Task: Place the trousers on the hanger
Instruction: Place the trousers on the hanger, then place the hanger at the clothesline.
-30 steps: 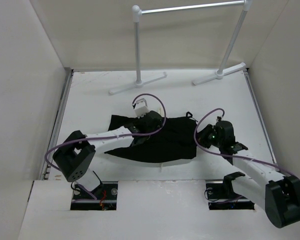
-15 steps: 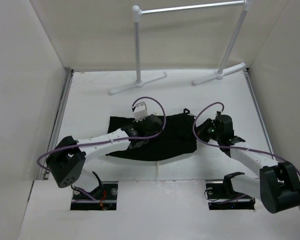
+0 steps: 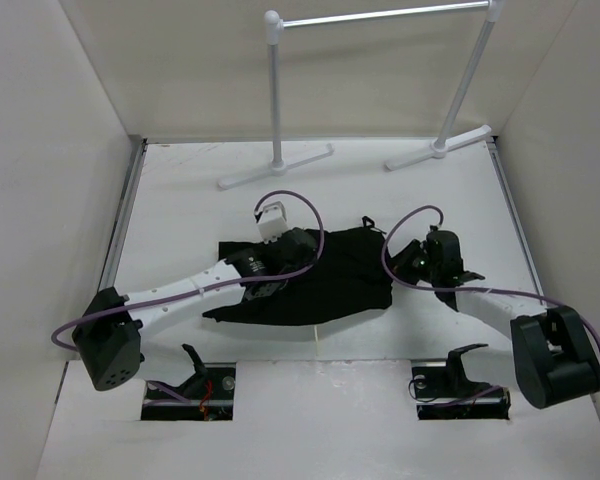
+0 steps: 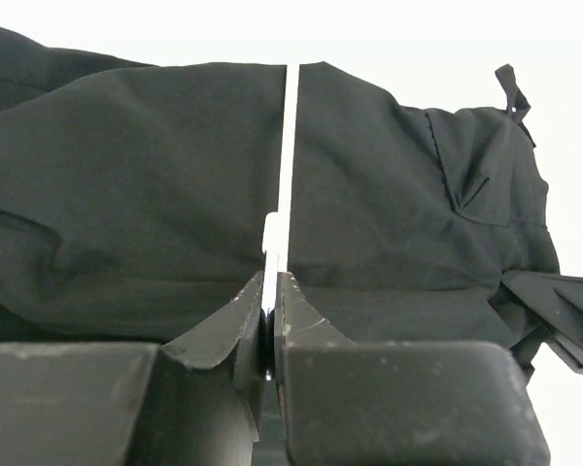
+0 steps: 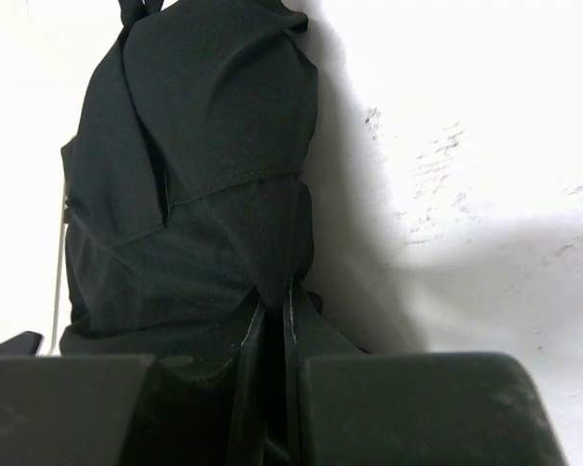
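Trousers (image 3: 345, 280) are spread flat in the middle of the table (image 3: 180, 200). The long axis runs left to right, with the drawstring (image 4: 510, 89) waist end at the right and the leg end trailing toward the near left. Left gripper (image 4: 271, 283) is set over the middle of the cloth, its fingers closed to a sliver on a thin pale bar, taken to be the hanger (image 4: 289, 146). The bar is seen to run straight away from that gripper toward the far edge of the fabric. It therefore crosses the trousers' long axis roughly square, with black cloth on both sides. Whether the bar lies on top of the cloth or in a gap between folds cannot be told; the rest of the triangle and the hook are not made out. Right gripper (image 5: 272, 309) is placed at the waist end, fingers pinched nearly shut with a fold of black fabric caught between them. The waist end is thus nearer the right arm and the bar nearer the left. The next move is judged to turn on that crossing: cloth would have to be carried over the bar along the left-right axis, from the right side toward the left, while the bar is held steady. Rail stand (image 3: 276, 90) is well apart at the far side.
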Controlling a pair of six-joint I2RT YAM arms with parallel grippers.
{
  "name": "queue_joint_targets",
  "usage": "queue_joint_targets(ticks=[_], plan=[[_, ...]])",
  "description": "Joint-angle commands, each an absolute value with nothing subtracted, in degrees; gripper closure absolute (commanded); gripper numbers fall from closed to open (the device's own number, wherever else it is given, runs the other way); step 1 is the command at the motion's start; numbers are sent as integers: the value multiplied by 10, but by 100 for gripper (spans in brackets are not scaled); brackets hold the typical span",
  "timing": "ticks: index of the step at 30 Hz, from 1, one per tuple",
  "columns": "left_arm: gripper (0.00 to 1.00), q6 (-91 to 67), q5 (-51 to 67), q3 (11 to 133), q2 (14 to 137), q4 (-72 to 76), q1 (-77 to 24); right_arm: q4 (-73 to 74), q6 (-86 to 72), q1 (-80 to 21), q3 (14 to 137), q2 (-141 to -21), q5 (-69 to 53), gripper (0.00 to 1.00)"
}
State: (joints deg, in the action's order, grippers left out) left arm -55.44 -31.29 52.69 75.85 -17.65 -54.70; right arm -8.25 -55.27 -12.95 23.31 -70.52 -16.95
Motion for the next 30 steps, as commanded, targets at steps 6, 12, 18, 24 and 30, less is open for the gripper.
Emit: queue_joint_targets(ticks=[6, 12, 18, 24, 30], plan=[[100, -533, -339, 626, 736, -232, -558, -41, -517, -149, 250, -614, -129, 48], [100, -496, -383, 672, 741, -241, -583, 68, -469, -149, 307, -526, -122, 35], [100, -468, -401, 705, 745, -236, -589, 127, -461, -162, 377, -483, -130, 56], [100, -432, -401, 758, 751, -229, -584, 138, -473, -212, 467, -496, -146, 81], [100, -403, -394, 818, 761, -222, -582, 90, -541, -267, 524, -541, -135, 68]])
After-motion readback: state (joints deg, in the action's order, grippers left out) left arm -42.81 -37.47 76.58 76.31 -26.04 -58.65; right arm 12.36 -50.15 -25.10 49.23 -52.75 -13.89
